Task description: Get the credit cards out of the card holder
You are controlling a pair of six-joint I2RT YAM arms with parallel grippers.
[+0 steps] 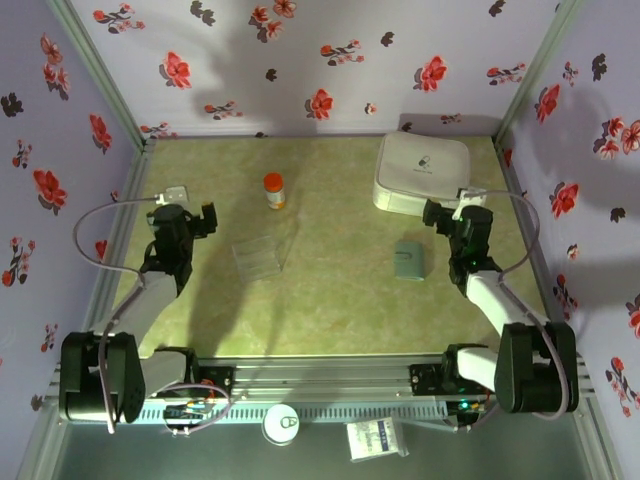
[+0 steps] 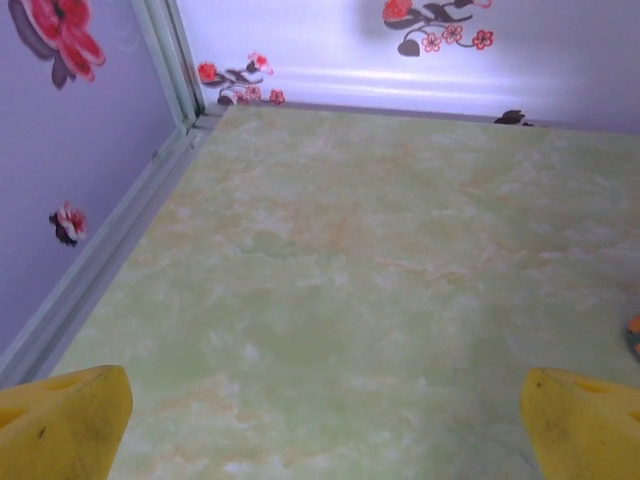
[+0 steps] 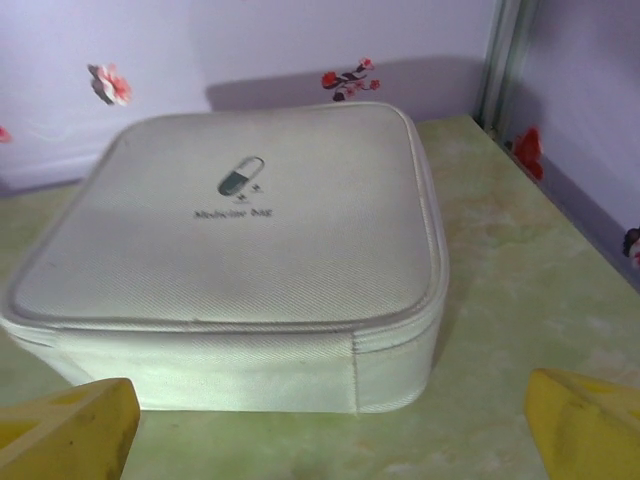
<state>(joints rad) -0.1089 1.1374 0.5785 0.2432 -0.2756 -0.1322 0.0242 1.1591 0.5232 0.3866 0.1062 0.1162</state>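
Observation:
The card holder (image 1: 409,259) is a small grey-blue wallet lying shut and flat on the green table, right of centre. The credit cards are hidden. My right gripper (image 1: 437,214) hovers just behind and to the right of the holder, facing the white case, and is open. In the right wrist view its yellow fingertips (image 3: 70,425) stand wide apart around bare table in front of the case; the right gripper (image 3: 330,430) holds nothing. My left gripper (image 1: 206,217) is open at the left side, and the left gripper (image 2: 325,430) has empty table between its fingers.
A big white rounded case (image 1: 422,172) marked with a pill logo (image 3: 240,175) sits at the back right. A clear plastic tray (image 1: 258,256) lies near the middle. An orange-capped bottle (image 1: 274,190) stands behind it. Flowered walls close in the table.

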